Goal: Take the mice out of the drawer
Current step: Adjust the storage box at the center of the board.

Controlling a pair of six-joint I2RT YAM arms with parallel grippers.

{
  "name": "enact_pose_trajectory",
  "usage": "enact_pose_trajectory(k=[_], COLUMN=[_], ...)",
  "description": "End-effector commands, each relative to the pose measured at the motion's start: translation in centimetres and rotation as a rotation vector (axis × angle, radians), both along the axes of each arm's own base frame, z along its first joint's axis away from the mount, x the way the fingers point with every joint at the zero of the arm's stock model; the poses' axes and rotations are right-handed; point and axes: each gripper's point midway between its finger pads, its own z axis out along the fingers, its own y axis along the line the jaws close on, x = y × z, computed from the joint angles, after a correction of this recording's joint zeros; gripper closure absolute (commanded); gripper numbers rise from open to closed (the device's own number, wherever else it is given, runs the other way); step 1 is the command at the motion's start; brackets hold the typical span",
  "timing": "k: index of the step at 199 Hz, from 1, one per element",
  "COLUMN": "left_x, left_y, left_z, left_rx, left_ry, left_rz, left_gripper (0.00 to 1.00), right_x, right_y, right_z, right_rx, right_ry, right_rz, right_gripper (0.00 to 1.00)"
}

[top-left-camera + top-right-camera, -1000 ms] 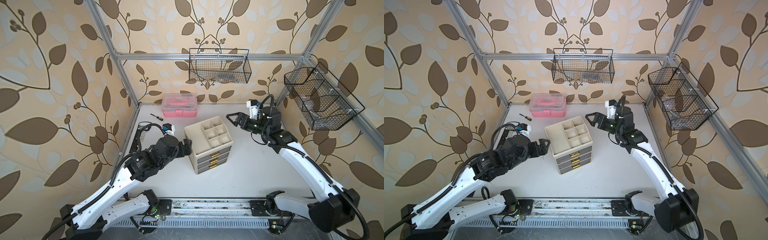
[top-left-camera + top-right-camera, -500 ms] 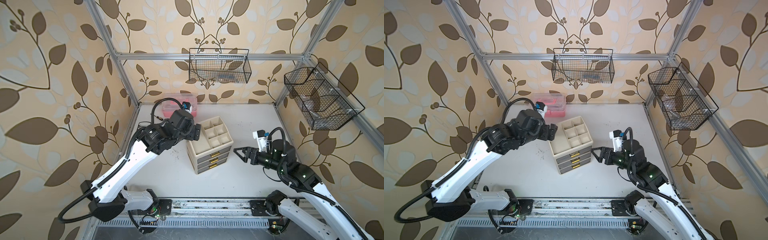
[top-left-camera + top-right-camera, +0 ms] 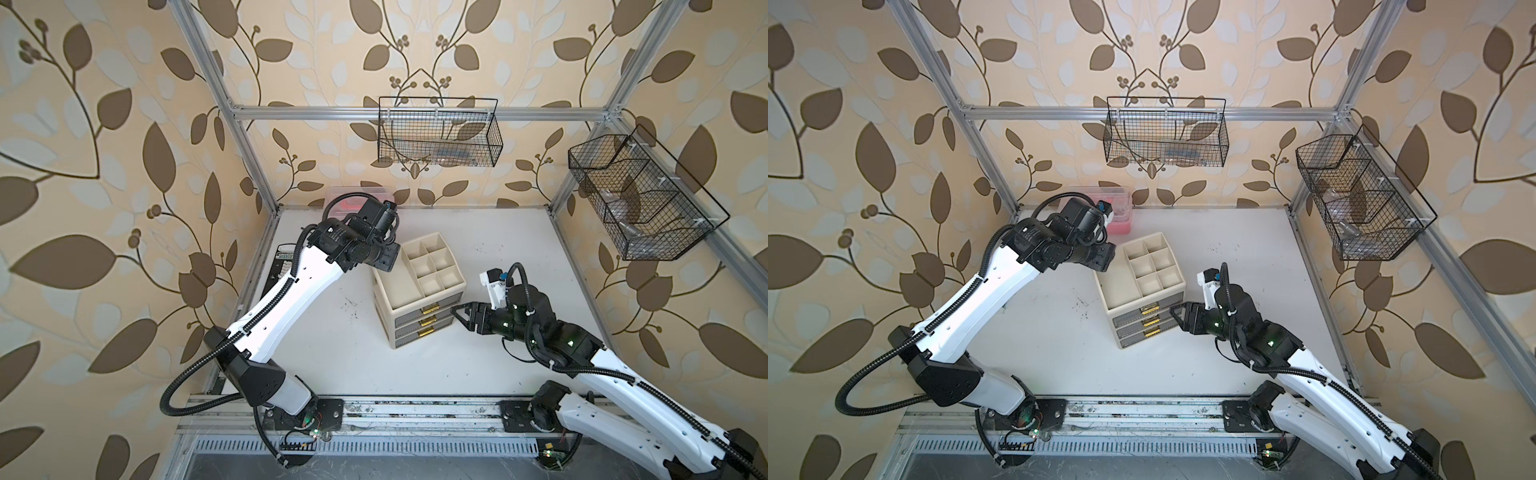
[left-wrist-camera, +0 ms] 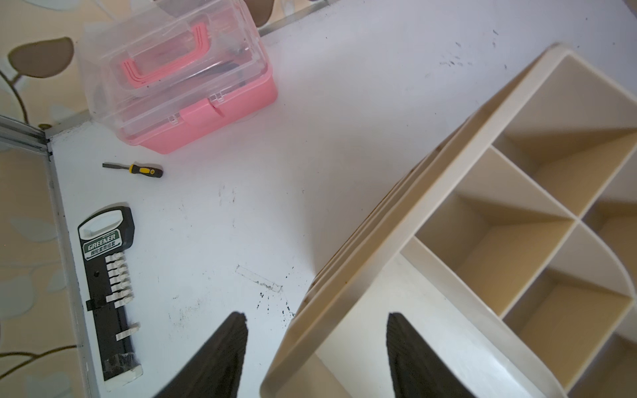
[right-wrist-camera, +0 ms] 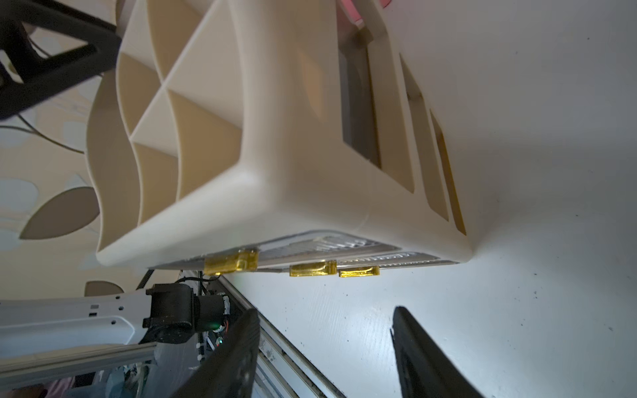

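The mice are hidden. A cream drawer cabinet [image 3: 419, 246] [image 3: 1144, 245] stands mid-table, with open compartments on top and three grey drawers [image 3: 424, 321] [image 3: 1144, 321], all pushed in, each with a gold handle [image 5: 231, 263]. My left gripper [image 3: 388, 259] [image 3: 1106, 257] [image 4: 317, 315] hovers at the cabinet's back left top corner. It is open, its fingers straddling the rim without touching. My right gripper [image 3: 461, 318] [image 3: 1177, 318] [image 5: 326, 310] is open and empty, low beside the cabinet's front right corner, level with the drawers.
A pink and clear toolbox [image 4: 179, 86] [image 3: 357, 203] sits at the back left. A small screwdriver [image 4: 138, 169] and a black bit holder [image 4: 107, 275] lie by the left edge. Wire baskets [image 3: 436, 133] [image 3: 640, 199] hang on the back and right walls.
The left arm swung from the cabinet's left side up to its back left corner. The right arm came from behind the cabinet round to its front right. Both grippers narrowed.
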Motion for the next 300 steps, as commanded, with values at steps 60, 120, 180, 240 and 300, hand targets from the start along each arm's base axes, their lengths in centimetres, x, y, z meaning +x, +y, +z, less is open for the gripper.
enact_pose_trajectory(k=[60,120,180,240,300], left_x=[-0.2,-1.1,-0.1,0.9,0.0], left_y=[2.2,4.1,4.9,5.2,5.3], left_z=[-1.2,-1.4,-1.3,-2.1,-2.5], left_rx=[0.064,0.071,0.086,0.129,0.122], left_ry=[0.08,0.102,0.074,0.075,0.097], left_rz=[0.066,0.204,0.306,0.341,0.332], left_gripper=[0.58,0.68,0.73,0.83,0.91], right_x=[5.5,11.6,14.6,9.1,9.2], right_y=[0.5,2.6,1.8,-0.4,2.6], right_z=[1.7,2.6,0.8,-7.5,-9.3], right_rx=[0.059,0.098,0.145,0.248,0.381], right_ry=[-0.066,-0.101,-0.058,0.107,0.1], right_rz=[-0.015,0.027,0.044,0.002,0.059], right_gripper=[0.49,0.48,0.43,0.42,0.41])
